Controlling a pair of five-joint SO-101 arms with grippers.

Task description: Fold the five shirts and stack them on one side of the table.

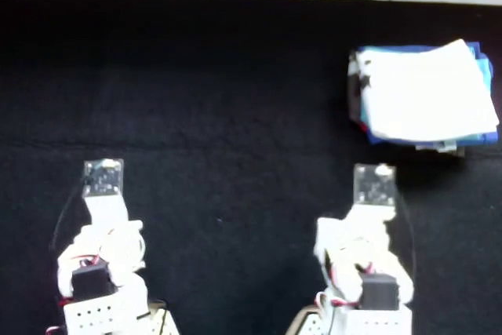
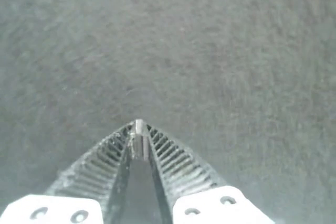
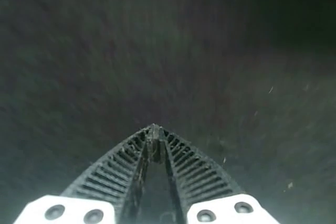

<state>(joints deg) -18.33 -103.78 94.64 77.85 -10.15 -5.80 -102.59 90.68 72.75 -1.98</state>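
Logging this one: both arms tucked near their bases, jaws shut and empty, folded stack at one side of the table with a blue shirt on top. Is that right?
Not quite. The high view shows a white shirt on top of the stack; blue only peeks out at the edges beneath it. The rest stands: left gripper and right gripper have jaws shut and empty.

— How do the arms sit?
— Both are folded back low, one arm [image 1: 100, 249] beside the other arm [image 1: 362, 260], wrists pointing forward.
— And the jaws?
— The left jaws meet at their tips, and the right jaws do likewise.
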